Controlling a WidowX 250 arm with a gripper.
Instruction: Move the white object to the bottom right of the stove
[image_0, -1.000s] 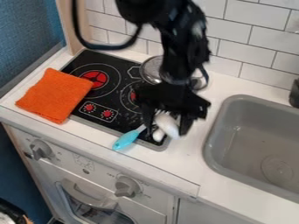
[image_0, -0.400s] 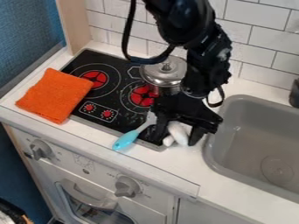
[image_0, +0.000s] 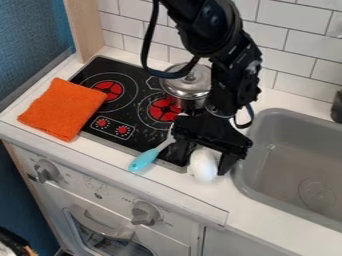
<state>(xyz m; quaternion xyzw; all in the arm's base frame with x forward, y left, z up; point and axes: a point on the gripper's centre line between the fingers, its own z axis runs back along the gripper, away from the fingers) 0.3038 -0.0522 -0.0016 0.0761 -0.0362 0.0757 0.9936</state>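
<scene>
Claw (image_0: 202, 167) hangs low by the near right corner of the stove (image_0: 132, 117), with the white object (image_0: 203, 164) at its tips; whether it is clamped on that or merely around it, I cannot tell. The white object sits just off the stove's near right corner, on the desk (image_0: 192, 186) or slightly above it. Leaning over the stove's near edge is a utensil with a blue handle (image_0: 143, 160), close enough that a sideways swing of the claw could knock it off. A pot (image_0: 188, 86) stands on the stove's far right part; lifting the arm carelessly might bump it. Right of the stove lies the sink (image_0: 284, 170): if the object is round underneath, a loose release or a nudge could roll it that way. An orange cloth (image_0: 63, 107) overlaps the stove's left edge, safely apart.
</scene>
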